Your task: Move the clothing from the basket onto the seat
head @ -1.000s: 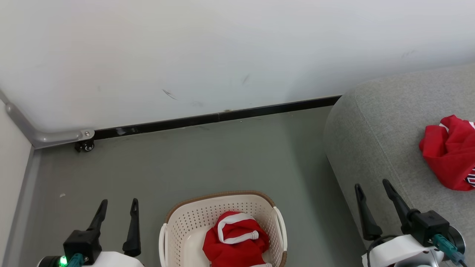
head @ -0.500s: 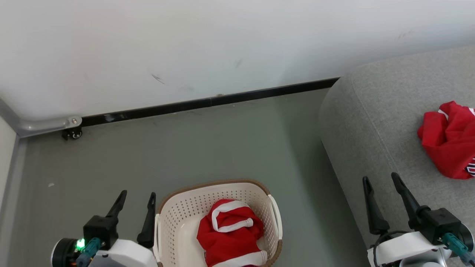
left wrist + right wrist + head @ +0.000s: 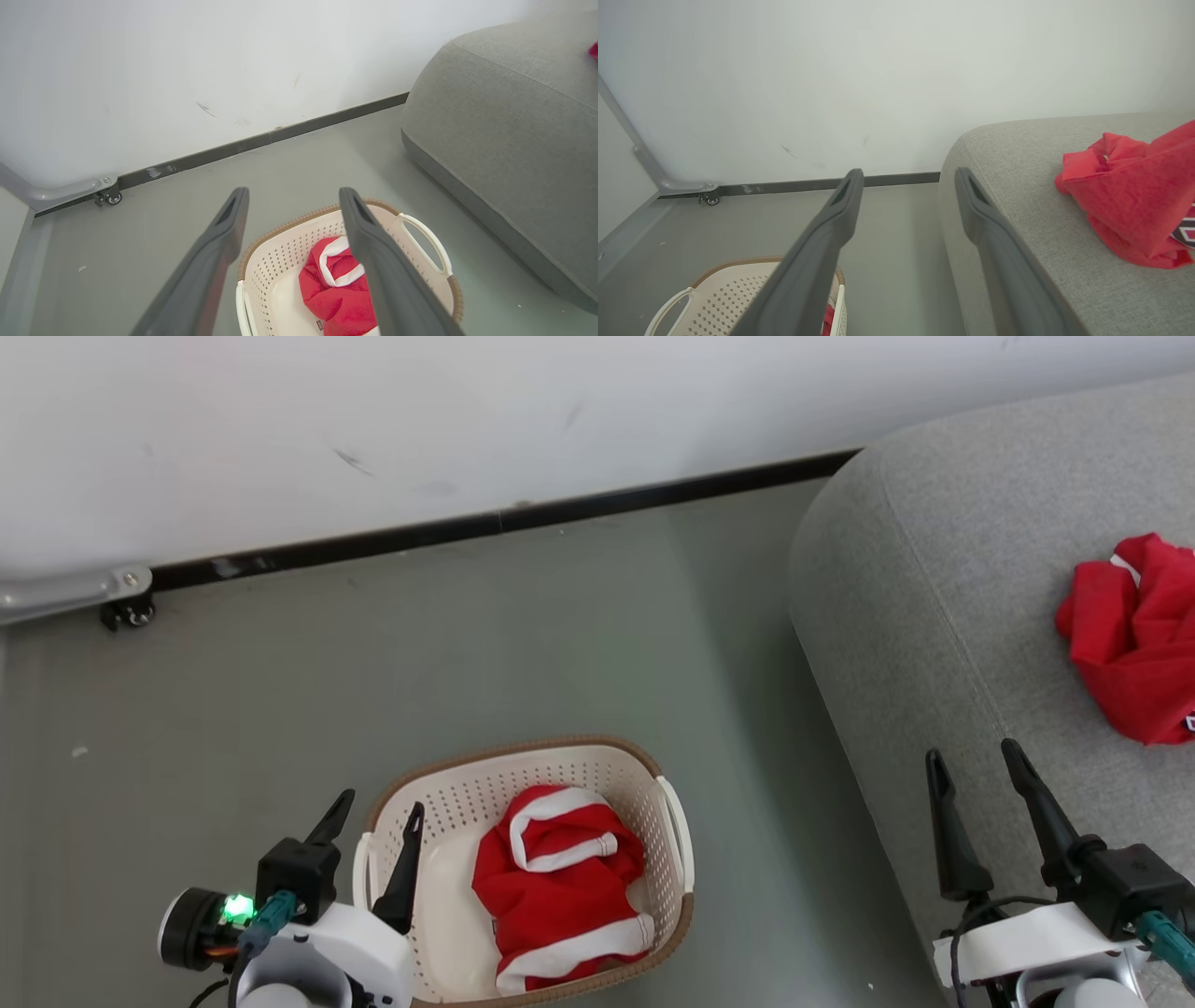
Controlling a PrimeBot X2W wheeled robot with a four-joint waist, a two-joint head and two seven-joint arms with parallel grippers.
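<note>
Grey-green floor (image 3: 467, 644) runs up to a scuffed white wall (image 3: 373, 411) at 12 o'clock. Black skirting (image 3: 504, 518) lines its foot, and a small caster (image 3: 126, 613) sits under a grey rail (image 3: 65, 590) far off at 10.

The basket (image 3: 485, 795) sits on the floor at approx 6 o'clock, cream w/ a brown rim and holes all over its walls. One red garment (image 3: 551, 887) w/ white bands lies bunched inside, toward the basket's 3 o'clock side, w/ bare bottom showing on the 9 o'clock side.

The seat (image 3: 934, 569) takes up the 3 o'clock side of the room: light grey, rounded corner, a strip of floor btwn it and the basket. The other red garment (image 3: 1134, 635) lies crumpled on top of the seat at approx 2 o'clock, w/ a bit of dark-and-white pattern at its lower edge.

Left claw (image 3: 380, 805) is at the basket's 9 o'clock, fingers spread wide, nothing btwn them. In the head view its inner finger crosses the basket's rim; can't tell if they touch.

Right claw (image 3: 972, 751) is at 4 o'clock, over the seat's front edge, fingers likewise apart and empty, tips pointing to 12. The other red garment lies at its 1 o'clock, well apart.
</note>
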